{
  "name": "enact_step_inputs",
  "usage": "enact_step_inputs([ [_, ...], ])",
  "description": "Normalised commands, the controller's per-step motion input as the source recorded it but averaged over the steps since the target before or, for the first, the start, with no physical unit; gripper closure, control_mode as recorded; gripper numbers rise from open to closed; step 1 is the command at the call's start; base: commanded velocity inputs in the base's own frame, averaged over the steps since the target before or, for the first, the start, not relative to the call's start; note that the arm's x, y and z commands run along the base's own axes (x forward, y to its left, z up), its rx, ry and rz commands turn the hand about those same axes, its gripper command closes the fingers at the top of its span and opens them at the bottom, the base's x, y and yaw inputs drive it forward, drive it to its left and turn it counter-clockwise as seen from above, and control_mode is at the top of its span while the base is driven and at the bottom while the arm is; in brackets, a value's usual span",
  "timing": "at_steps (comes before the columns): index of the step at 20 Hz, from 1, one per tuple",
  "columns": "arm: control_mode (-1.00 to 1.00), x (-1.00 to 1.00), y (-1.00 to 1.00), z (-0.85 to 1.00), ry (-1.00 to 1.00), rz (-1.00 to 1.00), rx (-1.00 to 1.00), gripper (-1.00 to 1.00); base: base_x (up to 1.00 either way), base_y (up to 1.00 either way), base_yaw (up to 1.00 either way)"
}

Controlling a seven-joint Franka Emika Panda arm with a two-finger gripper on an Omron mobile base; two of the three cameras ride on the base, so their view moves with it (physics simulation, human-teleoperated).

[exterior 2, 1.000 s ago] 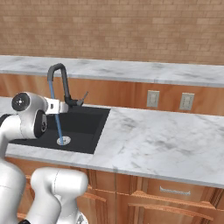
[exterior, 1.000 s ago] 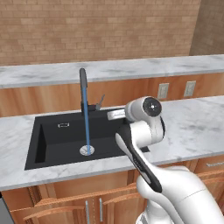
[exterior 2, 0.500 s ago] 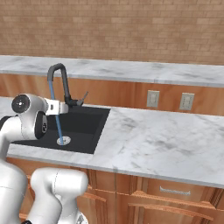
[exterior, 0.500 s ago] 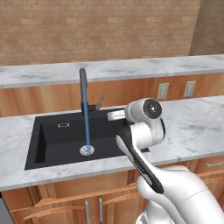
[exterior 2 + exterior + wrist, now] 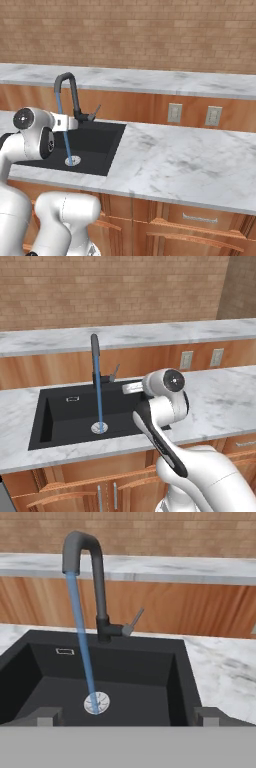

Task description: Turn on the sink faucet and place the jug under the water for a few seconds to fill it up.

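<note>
The gripper is seen with its jaws spread wide apart and nothing held between them. Directly ahead of the jaws lies the sink, a black basin. The water is seen falling from the sink faucet, beyond the jaws, onto the drain just ahead, toward the left fingertip.

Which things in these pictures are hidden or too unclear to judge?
- Sink, left base view: its right part is behind the white arm.
- Gripper, hand view: the fingertips are cut by the bottom band; they stand wide apart with nothing between.
- Sink faucet, right base view: lever too small to read.
- Water ends at the drain.
</note>
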Motion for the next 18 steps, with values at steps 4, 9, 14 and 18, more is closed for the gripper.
enact_step_inputs([
  [4, 1.0, 0.0, 0.05, 0.0, 0.0, 0.0, 0.0, -1.0, 0.0, 0.4, 0.0],
  [9, 1.0, 0.0, 0.0, 0.0, 0.0, 0.0, 0.0, -1.0, -0.01, 0.79, 0.0],
  [14, 1.0, 0.0, 0.0, 0.0, 0.0, 0.0, 0.0, -1.0, 0.0, 0.8, 0.0],
  [18, 1.0, 0.0, 0.0, 0.0, 0.0, 0.0, 0.0, -1.0, 0.0, 0.6, 0.0],
])
